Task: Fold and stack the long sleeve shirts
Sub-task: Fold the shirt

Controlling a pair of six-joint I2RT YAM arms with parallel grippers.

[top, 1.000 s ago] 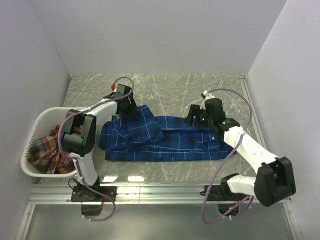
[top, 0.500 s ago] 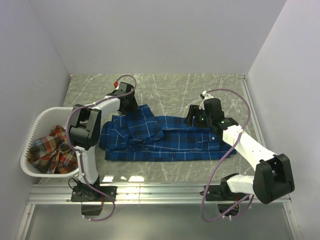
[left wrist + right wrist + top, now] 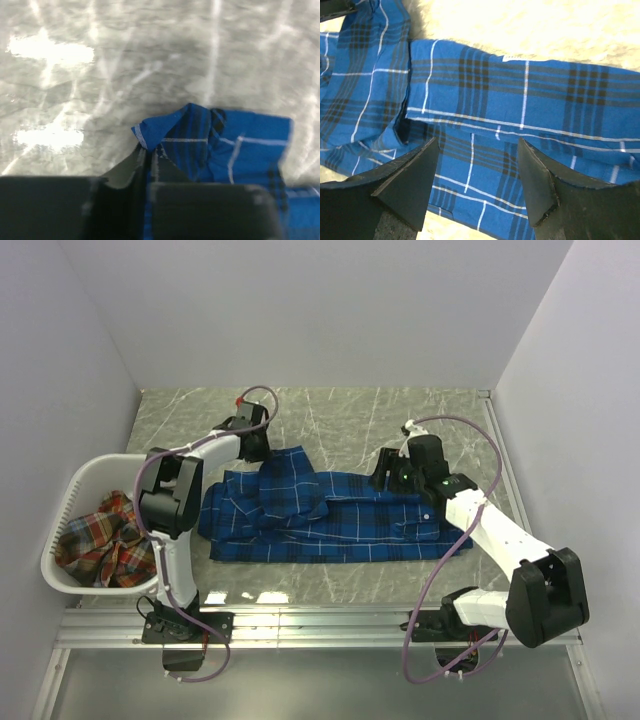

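A royal blue plaid long sleeve shirt (image 3: 320,515) lies spread across the middle of the marble table. My left gripper (image 3: 252,445) sits at its far left corner, shut on the cloth. In the left wrist view a fold of blue cloth (image 3: 200,145) comes out from between the closed jaws of the left gripper (image 3: 149,162). Over the shirt's far right part, my right gripper (image 3: 390,476) hovers open. The right wrist view shows the right gripper (image 3: 477,150) with its fingers apart above flat plaid (image 3: 520,100), holding nothing. A red-orange plaid shirt (image 3: 100,540) lies crumpled in the basket.
A white plastic laundry basket (image 3: 60,512) stands at the left edge of the table, beside the left arm. White walls close in the table on the left, far and right sides. Bare marble (image 3: 380,415) shows beyond the shirt.
My left gripper has shut on the blue shirt's far left corner and moved slightly farther back, drawing that corner with it. The right arm has stayed still.
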